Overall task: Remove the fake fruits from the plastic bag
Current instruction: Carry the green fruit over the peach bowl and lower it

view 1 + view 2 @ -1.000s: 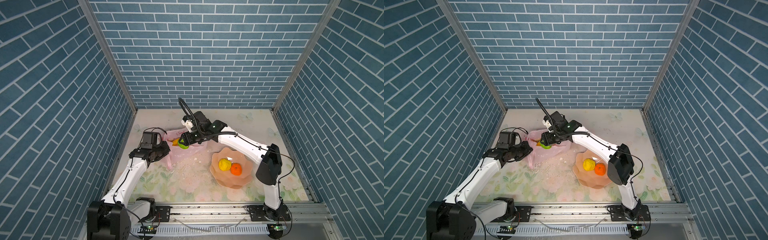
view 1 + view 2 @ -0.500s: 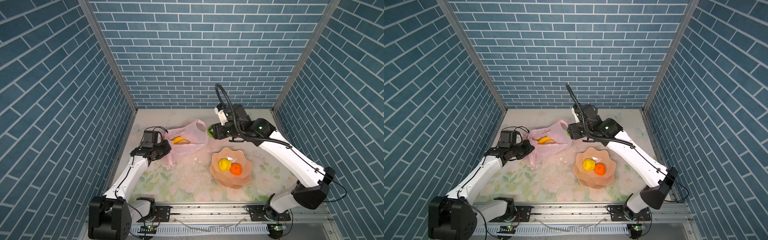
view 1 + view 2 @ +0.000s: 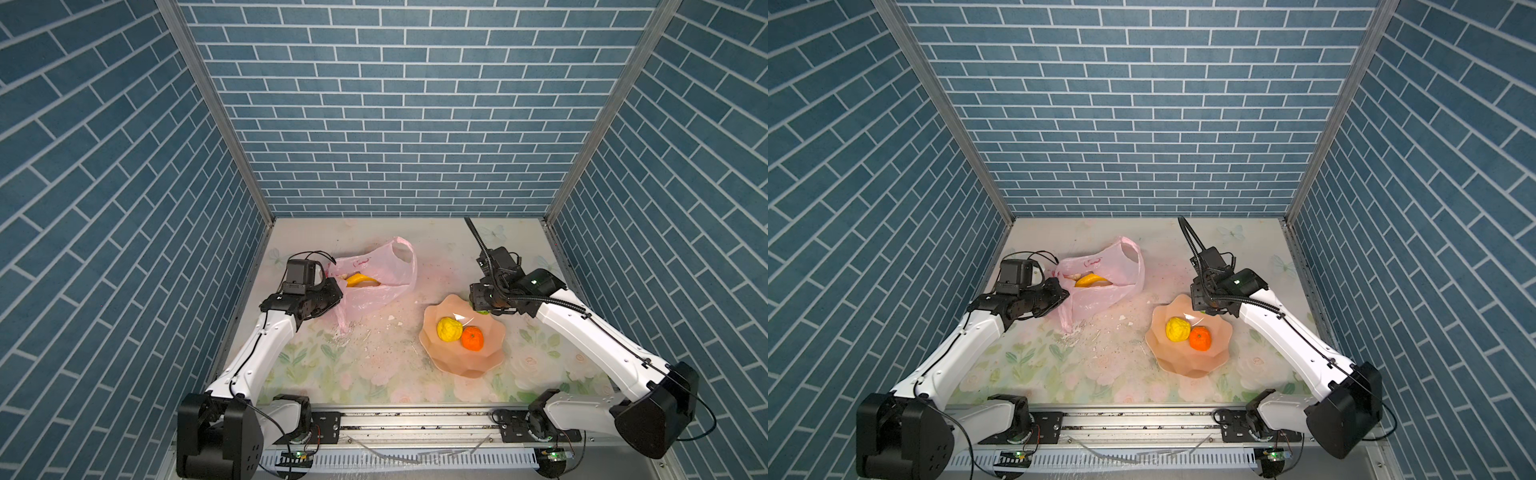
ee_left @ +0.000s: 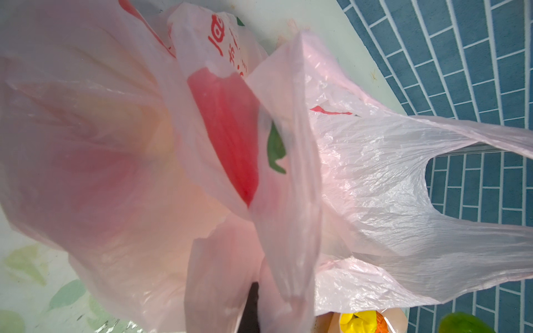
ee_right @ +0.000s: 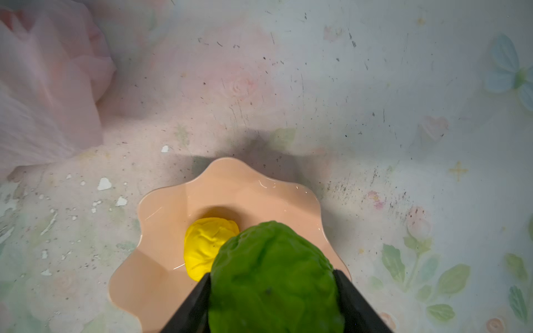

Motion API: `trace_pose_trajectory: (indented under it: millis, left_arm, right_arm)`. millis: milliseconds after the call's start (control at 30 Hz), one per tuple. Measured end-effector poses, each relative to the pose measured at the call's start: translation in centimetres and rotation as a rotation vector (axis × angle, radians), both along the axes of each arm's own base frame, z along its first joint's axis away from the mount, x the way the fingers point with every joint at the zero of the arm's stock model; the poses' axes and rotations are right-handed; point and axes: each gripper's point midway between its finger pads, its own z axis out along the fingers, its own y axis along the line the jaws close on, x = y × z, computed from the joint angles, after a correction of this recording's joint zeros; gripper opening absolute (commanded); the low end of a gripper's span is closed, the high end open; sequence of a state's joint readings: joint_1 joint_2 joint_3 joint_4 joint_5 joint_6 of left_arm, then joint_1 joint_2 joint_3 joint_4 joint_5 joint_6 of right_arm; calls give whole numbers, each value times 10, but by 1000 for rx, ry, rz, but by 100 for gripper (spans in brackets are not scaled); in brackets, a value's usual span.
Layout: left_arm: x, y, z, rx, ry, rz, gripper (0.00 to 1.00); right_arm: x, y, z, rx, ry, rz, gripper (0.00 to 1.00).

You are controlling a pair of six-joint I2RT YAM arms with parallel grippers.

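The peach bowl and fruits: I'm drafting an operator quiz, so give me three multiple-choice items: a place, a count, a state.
1. The banana lies: A in the plastic bag; B in the peach bowl; C in the right end effector.
2. Fruits lying in the peach bowl: A one; B two; C four.
3. The right end effector is: A open, empty; B shut on the plastic bag; C shut on the green fruit.
Answers: 1 A, its yellow shows in the plastic bag's mouth. 2 B, only the wrinkly yellow fruit and the tangerine. 3 C, it clamps the green fruit.
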State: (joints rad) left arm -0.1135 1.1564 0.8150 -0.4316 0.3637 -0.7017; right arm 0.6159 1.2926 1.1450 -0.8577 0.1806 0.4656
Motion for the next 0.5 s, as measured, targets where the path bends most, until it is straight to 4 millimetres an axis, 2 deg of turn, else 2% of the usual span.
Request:
trace_pose_trajectory:
  millis: [200, 500]
  left_arm:
    - [-3, 0, 7, -2, -18, 1, 0]
    - [-5, 1, 9, 0, -20, 2, 0]
  right_arm:
    - [11, 2, -34, -19, 45, -19, 24]
    - [22, 13, -63, -9, 75, -11, 26]
